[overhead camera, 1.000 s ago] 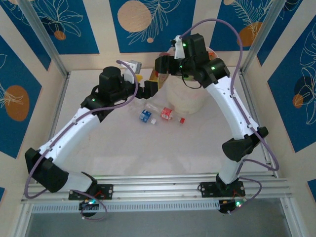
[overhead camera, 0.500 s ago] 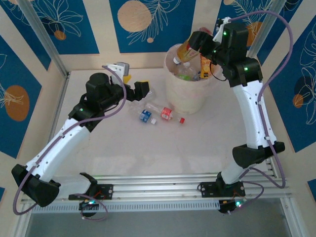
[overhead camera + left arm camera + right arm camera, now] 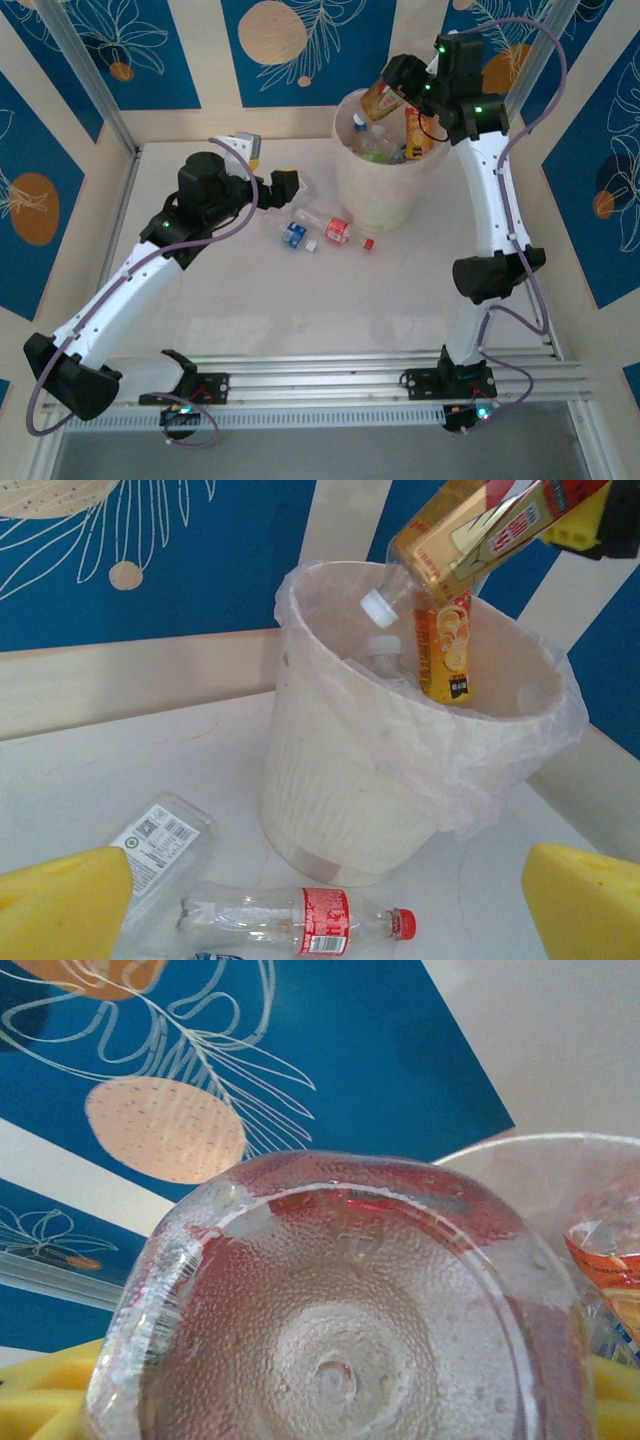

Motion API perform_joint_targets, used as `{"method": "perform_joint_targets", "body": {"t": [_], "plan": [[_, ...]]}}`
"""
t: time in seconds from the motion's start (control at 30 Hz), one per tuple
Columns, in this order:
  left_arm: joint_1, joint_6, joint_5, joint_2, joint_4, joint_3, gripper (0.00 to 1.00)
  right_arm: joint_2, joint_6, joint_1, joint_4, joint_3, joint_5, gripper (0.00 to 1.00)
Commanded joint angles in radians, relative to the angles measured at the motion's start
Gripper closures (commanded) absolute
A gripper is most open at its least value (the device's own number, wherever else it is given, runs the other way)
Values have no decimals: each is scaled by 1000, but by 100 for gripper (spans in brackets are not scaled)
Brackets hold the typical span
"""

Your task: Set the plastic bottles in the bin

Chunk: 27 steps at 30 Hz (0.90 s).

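Three plastic bottles at least are left on the table [image 3: 250,300], all just left of the bin [image 3: 385,195], so by my reckoning the task is partly done.

Outstanding:
- red-labelled bottle [image 3: 300,920], red cap, lying on its side close to the foot of the bin;
- crushed clear bottle with a white label [image 3: 160,838], beside it;
- blue-labelled bottle [image 3: 293,233], small and partly hidden in the left wrist view.

In transit:
- amber bottle with a yellow-and-red label [image 3: 470,530], white cap pointing down. It hangs tilted over the bin's rim and is not yet released. The right gripper [image 3: 400,80] has its jaws clamped on the body. The right wrist view looks straight onto its dimpled base.

Bin, white, round, lined with a thin translucent bag that spills over the rim. Contents visible:
- orange-labelled bottle [image 3: 443,645], standing against the far wall;
- clear bottle with a white cap [image 3: 382,650], beside it;
- anything deeper is hidden by the wall.

Left gripper [image 3: 288,185]: jaws spread wide and holding nothing. It is well above the table and the crushed white-labelled bottle, facing the bin.
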Motion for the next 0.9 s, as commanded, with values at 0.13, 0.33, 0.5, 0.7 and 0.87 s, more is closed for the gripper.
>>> {"method": "perform_joint_targets", "body": {"t": [0.13,0.33,0.5,0.7,0.87], "plan": [[-10,14,-36,-21,-15,-15,0,100,44,-26,-20,87,-120,55],[-10,11,-44,-16,-12,-25,1,174,65,-34,-45,121,-116,52],[-10,7,-46,-9,-13,-26,1,234,76,-40,-62,156,-122,48],[-10,4,-41,0,-9,-22,0,281,61,-46,-130,220,-65,30],[-10,0,-39,5,-7,-22,0,258,20,-48,-153,245,-13,16]]}}
